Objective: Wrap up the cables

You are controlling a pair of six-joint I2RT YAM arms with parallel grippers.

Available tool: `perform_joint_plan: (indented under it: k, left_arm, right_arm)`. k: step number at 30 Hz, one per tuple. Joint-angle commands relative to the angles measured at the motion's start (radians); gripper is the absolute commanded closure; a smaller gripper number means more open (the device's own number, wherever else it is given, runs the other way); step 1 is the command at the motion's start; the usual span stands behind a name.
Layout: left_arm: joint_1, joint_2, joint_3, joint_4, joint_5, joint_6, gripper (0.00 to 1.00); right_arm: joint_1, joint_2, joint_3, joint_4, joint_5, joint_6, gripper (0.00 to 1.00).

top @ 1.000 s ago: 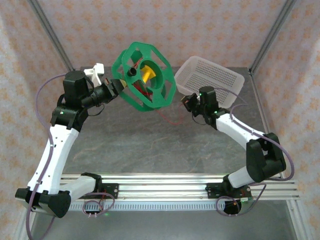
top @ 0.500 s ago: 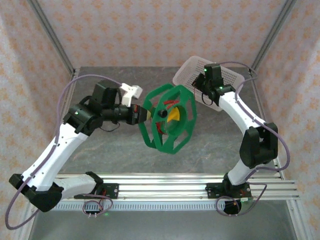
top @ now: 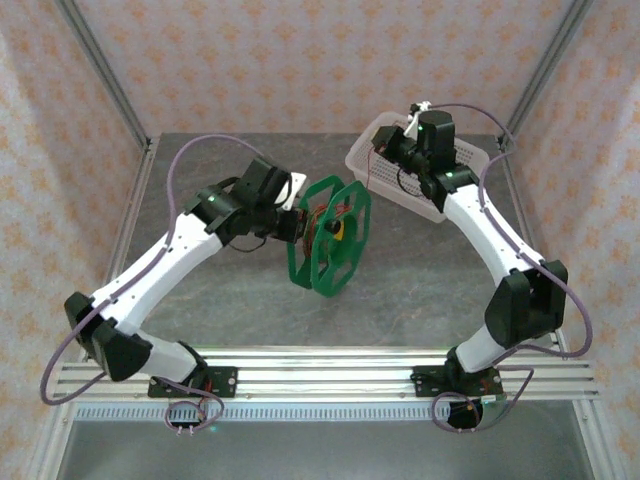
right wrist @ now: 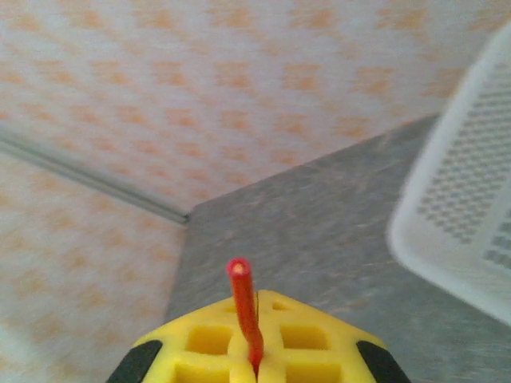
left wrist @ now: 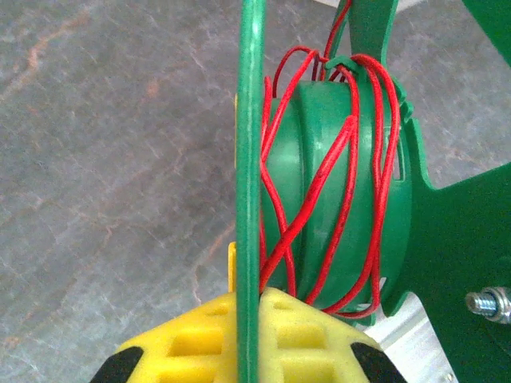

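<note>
A green spool (top: 330, 235) hangs over the middle of the table, turned nearly edge-on to the top camera. My left gripper (top: 296, 228) is shut on one of its flanges; in the left wrist view the thin green flange (left wrist: 251, 159) is pinched between the yellow pads (left wrist: 311, 327). Several loose turns of the red cable (left wrist: 335, 183) cross the green hub. My right gripper (top: 392, 150) is raised over the white basket at the back right. It is shut on the cable's end (right wrist: 243, 307), which sticks up from between its yellow pads (right wrist: 307, 339).
The white perforated basket (top: 462, 160) sits at the back right corner, its rim (right wrist: 415, 239) close beside the right gripper. Patterned walls and metal posts enclose the grey table (top: 240, 300). Grey-purple arm cords loop beside both arms.
The left arm has carried the spool from the back left toward the centre and turned it edge-on. The right arm has swung back and up over the basket.
</note>
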Motion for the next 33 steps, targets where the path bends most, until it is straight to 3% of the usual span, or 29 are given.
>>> perform_joint_plan:
  k: [1,7,14,20,27,33]
  left_arm:
    - [-0.011,0.069,0.088,-0.126,-0.079,-0.018,1.0]
    - [-0.004,0.172,0.199,-0.171,-0.152,-0.082,1.0]
    - [0.094,0.148,0.153,-0.086,-0.11,-0.254,1.0]
    - [0.147,0.141,0.153,-0.084,-0.093,-0.334,1.0]
    - [0.172,0.146,0.171,-0.082,-0.119,-0.391,1.0]
    - [0.193,0.155,0.204,-0.101,-0.094,-0.404,1.0]
  right_arm:
    - [0.068,-0.041,-0.005,0.18,-0.106,0.019,1.0]
    - [0.224,-0.029,-0.002,0.217,-0.149,-0.076,1.0]
    - [0.382,-0.152,-0.203,0.266,-0.088,-0.391,1.0]
    - [0.44,-0.236,-0.343,0.269,-0.094,-0.678,1.0]
    - [0.529,-0.199,-0.254,-0.061,-0.143,-1.133,1.0]
    - [0.62,-0.154,-0.161,-0.482,-0.091,-1.701,1.0]
